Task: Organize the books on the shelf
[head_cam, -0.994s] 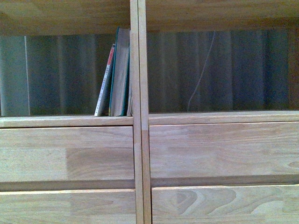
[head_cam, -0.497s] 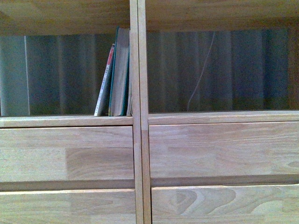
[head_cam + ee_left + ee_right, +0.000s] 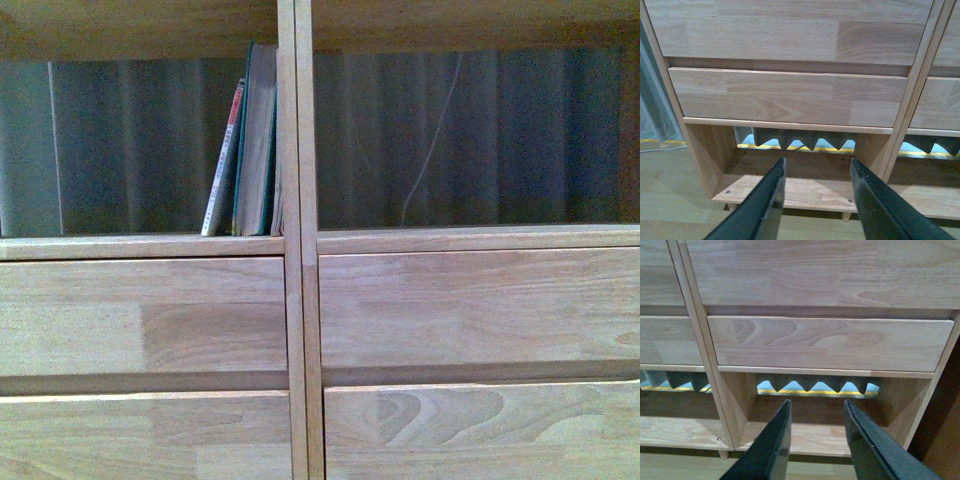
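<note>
Books [image 3: 250, 150]: a few thin volumes, upright and leaning against the centre divider in the left open compartment of the shelf [image 3: 297, 300], above the drawers. Likely light, stiff, smooth-covered; best pinched across the spines. Left gripper [image 3: 815, 172] and right gripper [image 3: 815, 412]: both spread wide, empty, low before the bottom compartments.

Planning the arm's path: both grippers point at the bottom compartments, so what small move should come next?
Probably raise the left gripper, open and empty, toward the thin books leaning against the light-wood shelf's divider; it sits low beneath the drawer fronts, well below them.
</note>
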`<state>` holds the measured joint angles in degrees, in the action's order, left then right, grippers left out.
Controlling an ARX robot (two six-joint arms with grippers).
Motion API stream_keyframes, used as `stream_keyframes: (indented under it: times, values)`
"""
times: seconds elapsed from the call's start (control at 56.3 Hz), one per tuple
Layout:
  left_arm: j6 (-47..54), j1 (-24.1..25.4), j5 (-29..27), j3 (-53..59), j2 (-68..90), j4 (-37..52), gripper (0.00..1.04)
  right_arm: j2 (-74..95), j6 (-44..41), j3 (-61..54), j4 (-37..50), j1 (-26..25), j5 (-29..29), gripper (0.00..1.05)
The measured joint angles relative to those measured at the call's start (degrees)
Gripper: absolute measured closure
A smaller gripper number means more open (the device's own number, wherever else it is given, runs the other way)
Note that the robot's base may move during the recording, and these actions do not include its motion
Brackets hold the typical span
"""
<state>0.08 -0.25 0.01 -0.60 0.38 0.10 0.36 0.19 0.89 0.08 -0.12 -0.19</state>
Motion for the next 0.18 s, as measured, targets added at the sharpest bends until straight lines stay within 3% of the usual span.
stream_keyframes:
  times: [0.178]
  values:
    - [0.0, 0.0, 0.0, 0.0, 0.0, 0.0, 0.1, 0.0, -0.02, 0.0, 0.0, 0.0, 0.0, 0.2]
